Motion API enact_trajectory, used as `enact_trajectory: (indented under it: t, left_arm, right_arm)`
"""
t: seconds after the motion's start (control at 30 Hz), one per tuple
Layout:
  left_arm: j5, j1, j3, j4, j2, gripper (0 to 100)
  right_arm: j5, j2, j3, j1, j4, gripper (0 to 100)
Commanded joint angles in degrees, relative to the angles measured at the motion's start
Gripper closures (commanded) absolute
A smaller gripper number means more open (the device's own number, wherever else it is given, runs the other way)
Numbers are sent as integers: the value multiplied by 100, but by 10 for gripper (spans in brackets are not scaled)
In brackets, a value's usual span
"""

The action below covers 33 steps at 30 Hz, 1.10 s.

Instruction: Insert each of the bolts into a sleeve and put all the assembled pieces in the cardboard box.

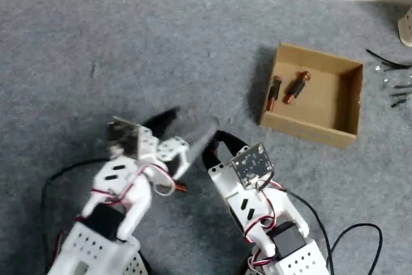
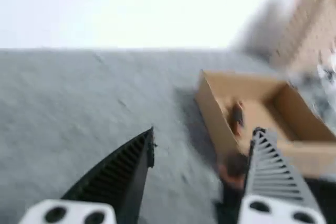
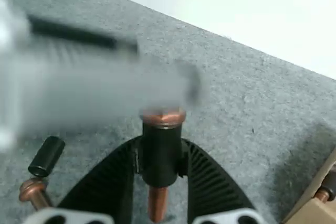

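At the lower left of the high view the left arm lies over the grey felt-covered table (image 1: 77, 49), and its left gripper (image 1: 190, 123) hangs near the middle of the frame. Its own wrist camera shows the black ribbed fingers (image 2: 123, 174) well apart, with nothing between them.

Just to the right, at lower centre, sits the right arm. Its right gripper (image 3: 160, 148) is clamped on an upright black cylindrical sleeve with a copper bolt through it (image 3: 159, 156) – the copper head shows above the sleeve, the shank below. The right wrist camera also shows a loose black sleeve (image 3: 46, 156) and a loose copper bolt (image 3: 30, 192) lying on the felt just beside that gripper, close to each other.

In the upper right of the high view stands the open shallow cardboard box (image 1: 309, 132), well apart from both grippers. Two assembled sleeve-and-bolt pieces lie in it side by side – one (image 1: 274, 93) near its left wall, the other (image 1: 296, 87) just right of it.
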Motion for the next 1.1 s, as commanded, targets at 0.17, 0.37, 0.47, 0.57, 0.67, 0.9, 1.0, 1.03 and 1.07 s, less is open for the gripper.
enact_trajectory:
  t: [0.17,0.37,0.47,0.57,0.67,0.9,1.0,1.03,1.07]
  left_arm:
    - [-123,-48,-57,1371,-1763,727]
    - [-123,-154,321,888,-1367,958]
    - [-114,-374,655,360,-1367,962]
    - [-114,-549,927,-44,-1367,995]
    - [-149,-813,1086,-237,-1367,994]
    - [-158,-1376,1059,-158,-1367,994]
    - [-1336,-1675,840,615,-1314,994]
    - [-1811,-1692,778,879,-1314,994]
    - [-2092,-1631,752,1020,-1323,994]
  right_arm:
    - [18,-48,716,321,-13,994]
    - [18,-92,716,1068,-163,994]
    - [18,-92,716,1596,-259,994]
    - [18,-48,716,1965,-242,994]
    - [18,-48,716,2141,-84,994]
    - [44,-48,708,2167,444,994]
    - [35,-48,708,2211,444,994]
    - [26,-48,708,2281,444,994]
    - [26,-48,708,2369,444,994]
